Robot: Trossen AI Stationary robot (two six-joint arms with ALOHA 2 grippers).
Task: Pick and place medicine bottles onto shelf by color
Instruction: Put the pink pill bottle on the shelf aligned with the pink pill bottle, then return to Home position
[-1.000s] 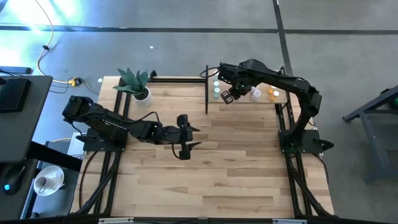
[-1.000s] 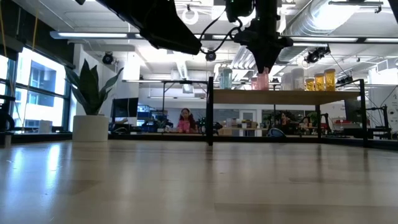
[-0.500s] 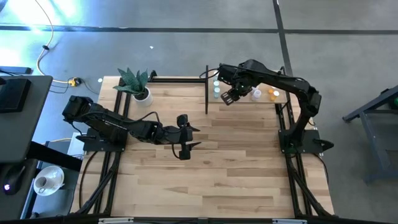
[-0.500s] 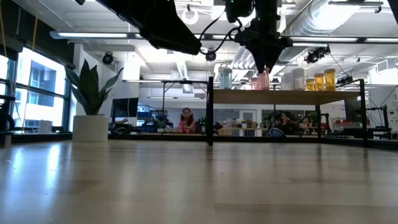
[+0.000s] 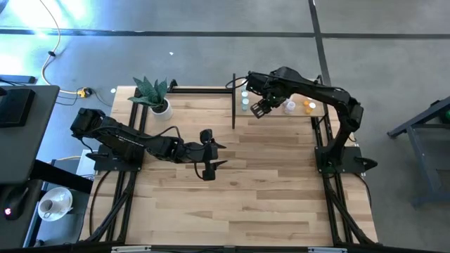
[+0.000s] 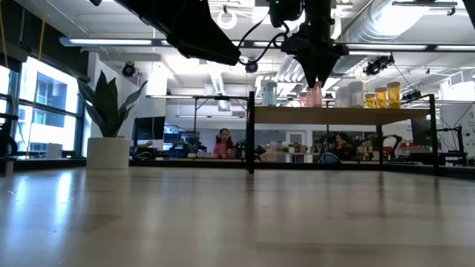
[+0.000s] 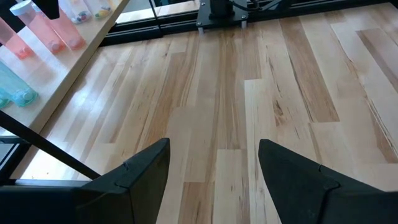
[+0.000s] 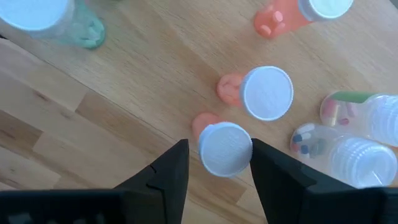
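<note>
Pink bottle set among its kind on the shelf, right pincer letting go

Pale-capped and upright, the pink bottle (image 8: 225, 148) stands on the light-wood shelf (image 5: 299, 112) beside two more pink bottles (image 8: 267, 93), with teal bottles (image 7: 17, 93) at one end and clear and orange bottles (image 6: 384, 96) toward the other; the right pincer (image 5: 260, 109) hangs over it, fingers (image 8: 166, 171) apart on either side and not pressing its cap, so the release looks all but done. Next it needs a straight lift clear of the caps without nudging neighbours. The left pincer (image 5: 213, 157) waits spread wide, empty, high over the middle of the bench (image 5: 267, 183), where no bottle shows
</note>
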